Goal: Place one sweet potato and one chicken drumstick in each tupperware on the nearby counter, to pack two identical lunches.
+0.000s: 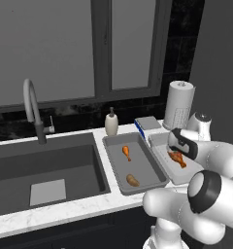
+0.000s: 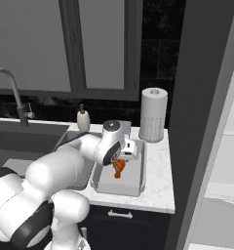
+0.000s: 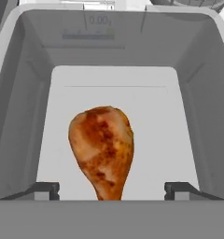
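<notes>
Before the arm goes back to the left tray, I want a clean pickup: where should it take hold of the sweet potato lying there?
Grip the sweet potato across its narrow middle, coming straight down from above. It lies flat on the floor of the left tray, near the front wall, lengthwise at a slant, with free space on both sides. The drumstick further back lies well apart.

Numbers: you can read "0.00" and a small letter like "g" in faint grey, past the far wall of the grey shallow tupperware tray (image 3: 198, 93).
Where it stands: on the display of the small grey kitchen scale behind the tray.
Other words: none you can read.
</notes>
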Tool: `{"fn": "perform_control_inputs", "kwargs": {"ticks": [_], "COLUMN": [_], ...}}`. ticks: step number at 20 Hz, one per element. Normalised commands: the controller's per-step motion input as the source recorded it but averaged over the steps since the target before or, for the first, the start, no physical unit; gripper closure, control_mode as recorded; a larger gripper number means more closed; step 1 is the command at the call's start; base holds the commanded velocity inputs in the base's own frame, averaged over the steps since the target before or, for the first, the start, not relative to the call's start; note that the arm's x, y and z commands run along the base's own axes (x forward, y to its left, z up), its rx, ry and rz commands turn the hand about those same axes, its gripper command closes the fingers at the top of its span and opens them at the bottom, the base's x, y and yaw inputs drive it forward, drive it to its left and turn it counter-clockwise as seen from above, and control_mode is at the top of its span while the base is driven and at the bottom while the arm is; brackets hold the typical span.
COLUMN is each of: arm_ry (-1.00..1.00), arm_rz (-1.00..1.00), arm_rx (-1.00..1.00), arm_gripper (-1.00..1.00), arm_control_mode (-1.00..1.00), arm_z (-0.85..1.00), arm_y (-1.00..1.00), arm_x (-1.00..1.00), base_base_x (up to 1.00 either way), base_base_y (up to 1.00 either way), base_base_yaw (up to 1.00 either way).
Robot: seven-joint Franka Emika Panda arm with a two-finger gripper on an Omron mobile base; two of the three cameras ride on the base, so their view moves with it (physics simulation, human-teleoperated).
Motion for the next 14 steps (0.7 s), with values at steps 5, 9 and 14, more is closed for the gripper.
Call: {"fn": "perform_control_inputs", "kwargs": {"ticks": [5,9,14], "arm_ry": [0.00,0.00,0.00], "arm_rz": [0.00,0.00,-0.01], "arm_rx": [-0.02,-0.02,-0.01], "arm_gripper": [-1.00,-1.00,-1.00], "arm_control_mode": [-1.00,-1.00,-1.00], "arm_z": [0.35,0.84,0.90], "arm_y": [0.29,0.73,0.83], "arm_x": [-0.01,-0.14,-0.32], "base_base_x": [0.00,0.00,0.00], "base_base_y": [0.00,0.00,0.00], "base_base_yaw": [0.00,0.00,0.00]}}
